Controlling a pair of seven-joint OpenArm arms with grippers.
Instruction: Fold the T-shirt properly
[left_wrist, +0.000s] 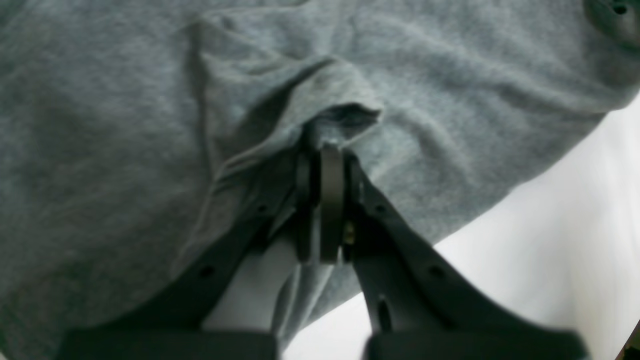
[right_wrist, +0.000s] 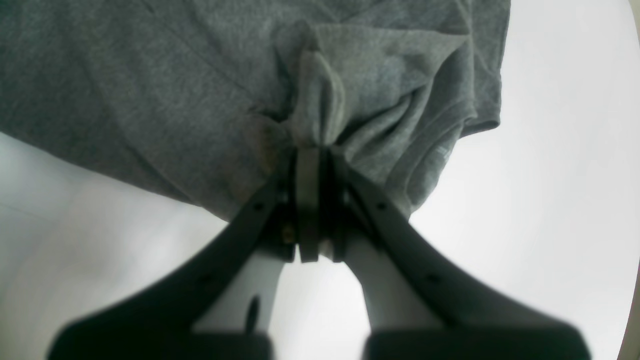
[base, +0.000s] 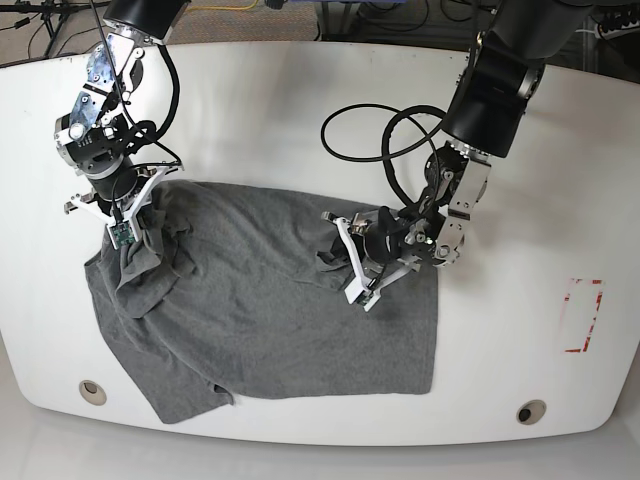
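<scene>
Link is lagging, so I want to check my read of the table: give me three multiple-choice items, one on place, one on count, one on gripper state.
1. Where does the left gripper pinch the T-shirt?
A. near the cloth's middle
B. at its bottom hem
C. off the cloth

2. How many round holes show along the near edge of the table?
A. none
B. two
C. four

3. What state is the right gripper in?
A. wide open above the cloth
B. shut on a bunch of cloth
C. shut on nothing

Answers:
1 A, the base view shows it on the shirt's upper middle.
2 B, one near each front corner.
3 B, cloth bunches between its closed fingers.
</scene>
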